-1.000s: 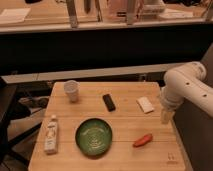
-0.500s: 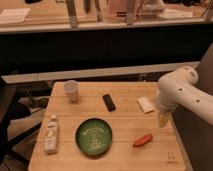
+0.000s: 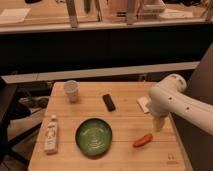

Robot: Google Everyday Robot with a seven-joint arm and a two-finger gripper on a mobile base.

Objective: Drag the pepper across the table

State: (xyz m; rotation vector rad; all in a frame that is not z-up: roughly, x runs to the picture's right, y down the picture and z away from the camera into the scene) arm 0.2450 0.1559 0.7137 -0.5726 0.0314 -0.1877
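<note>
Red-orange pepper (image 3: 143, 140) lying on light wooden table (image 3: 125, 122), green plate (image 3: 93, 136) to its left, gripper (image 3: 159, 124) close by, open or closed unclear

Green plate (image 3: 93, 136): round, taken as landmark.
Paper cup (image 3: 71, 91): stood upright beyond the plate, to its left.
Black remote (image 3: 108, 102): laid just beyond the plate.
White bottle (image 3: 51, 134): laid flat, left of the plate.
White pad (image 3: 143, 103): seen beyond the plate, to its right.

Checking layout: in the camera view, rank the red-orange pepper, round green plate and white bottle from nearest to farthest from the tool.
The tool hangs over the right side of the wooden table.
1. Red-orange pepper, beside it, front right.
2. Round green plate, front middle.
3. White bottle, front left.
</note>
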